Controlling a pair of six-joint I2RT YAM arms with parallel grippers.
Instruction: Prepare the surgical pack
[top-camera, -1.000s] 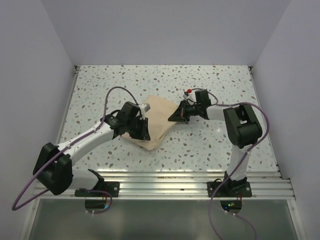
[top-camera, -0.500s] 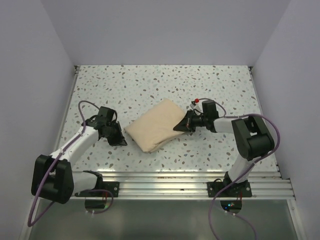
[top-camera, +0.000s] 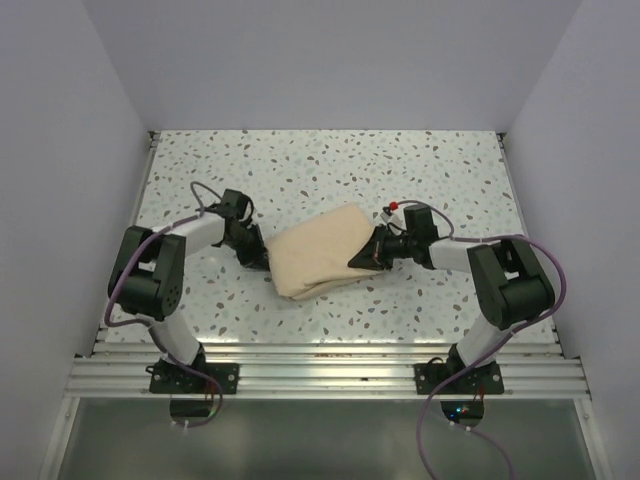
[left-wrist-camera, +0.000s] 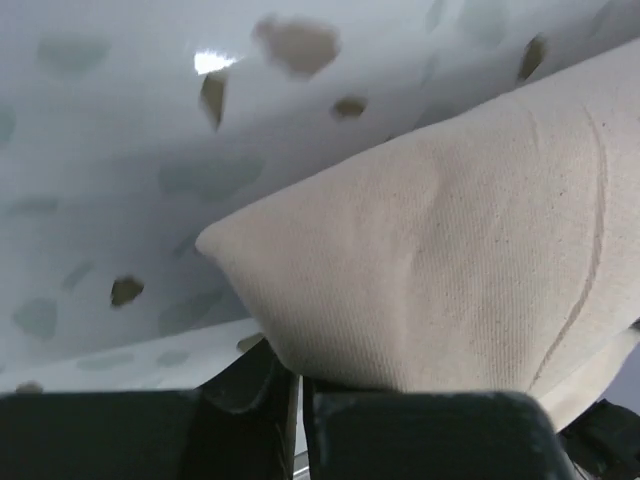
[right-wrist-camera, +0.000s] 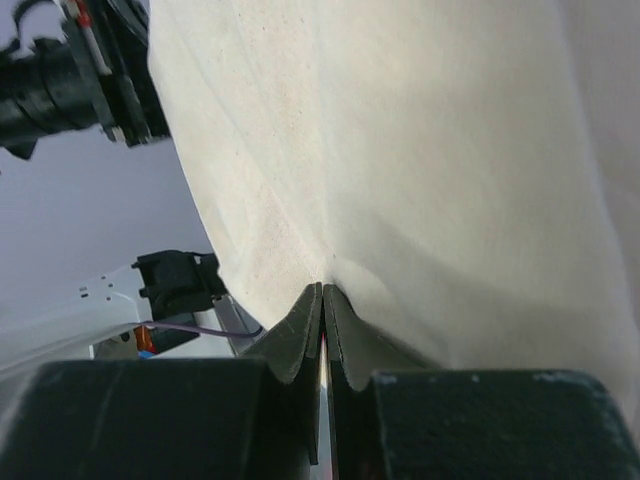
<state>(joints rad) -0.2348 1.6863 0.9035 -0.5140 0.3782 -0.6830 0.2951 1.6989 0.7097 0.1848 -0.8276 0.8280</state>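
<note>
As right pincer (right-wrist-camera: 322, 300) nips edge, surgical pack (right-wrist-camera: 450, 150)

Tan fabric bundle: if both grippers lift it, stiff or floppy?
Likely floppy: the surgical pack is soft cloth, creased and bulging at the pinch. Probably sags between left gripper and right gripper. Matte weave, so unlikely to slip.

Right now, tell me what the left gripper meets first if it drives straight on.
The surgical pack: the left gripper points into its left edge, with the cloth seemingly already at the fingertips.
</note>
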